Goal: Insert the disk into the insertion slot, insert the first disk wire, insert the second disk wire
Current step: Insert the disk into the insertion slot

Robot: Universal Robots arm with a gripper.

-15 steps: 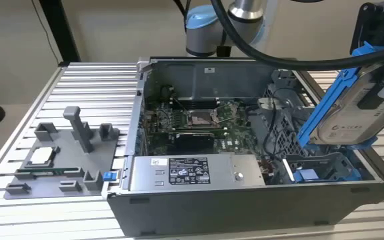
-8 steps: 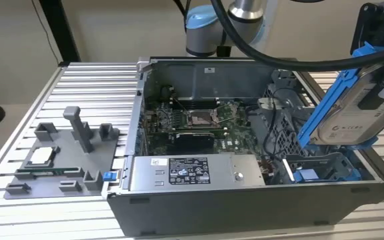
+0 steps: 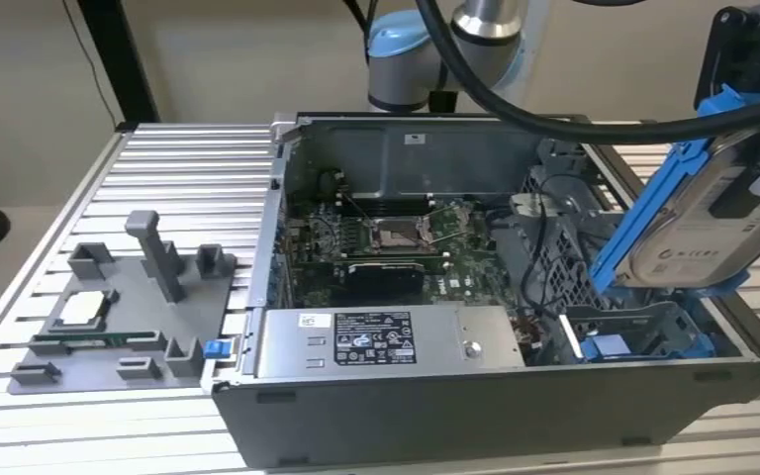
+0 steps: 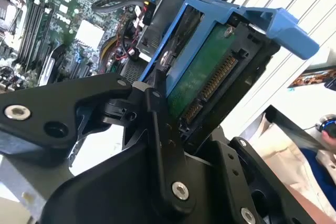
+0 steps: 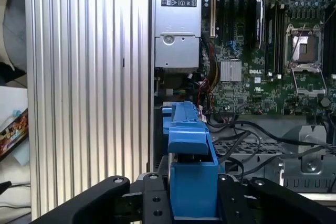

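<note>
In the first wrist view my gripper (image 5: 192, 200) is clamped on the disk (image 5: 189, 140), with my fingers (image 5: 151, 203) flanking its blue carrier frame (image 5: 194, 184). In the second wrist view its bare circuit board (image 4: 202, 74) looks fragile, so the stiff frame seems the safer hold. In the exterior view the disk hangs tilted above the insertion slot (image 3: 637, 332), with cables (image 3: 538, 262) crowding beside it. I judge it heavy and rigid.

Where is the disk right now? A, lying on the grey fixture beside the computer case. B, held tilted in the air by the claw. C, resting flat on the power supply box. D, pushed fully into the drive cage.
B: the claw grips the disk by its blue carrier, tilted in the air above the insertion slot, not in it.
</note>
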